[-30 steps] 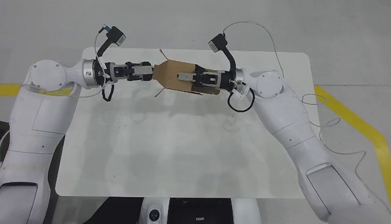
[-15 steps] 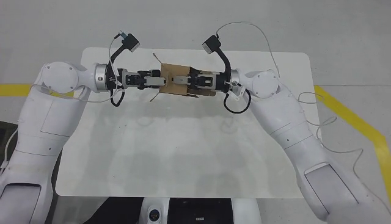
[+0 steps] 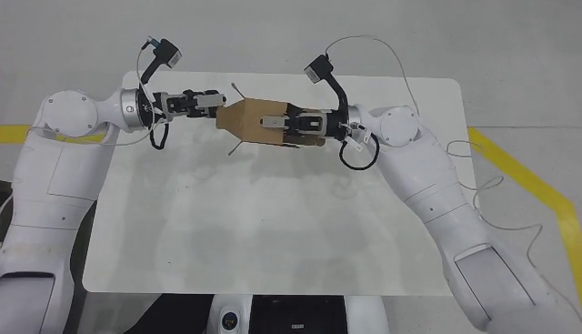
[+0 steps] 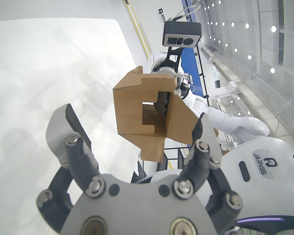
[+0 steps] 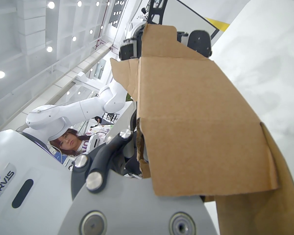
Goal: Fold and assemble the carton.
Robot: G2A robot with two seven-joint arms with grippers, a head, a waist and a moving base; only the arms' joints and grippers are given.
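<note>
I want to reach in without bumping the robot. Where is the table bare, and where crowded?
The table is bare from its near edge up past the middle. Crowded along the far strip: the right claw holds the carton above it, with the open left claw at the carton's other end.

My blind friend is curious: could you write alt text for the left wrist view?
A half-folded brown carton, held up by the right arm, hangs over the white table. The left pincer is open just in front of it.

Matt brown cardboard carton [image 3: 259, 123]; smooth, faintly glossy white table [image 3: 273, 234]
</note>
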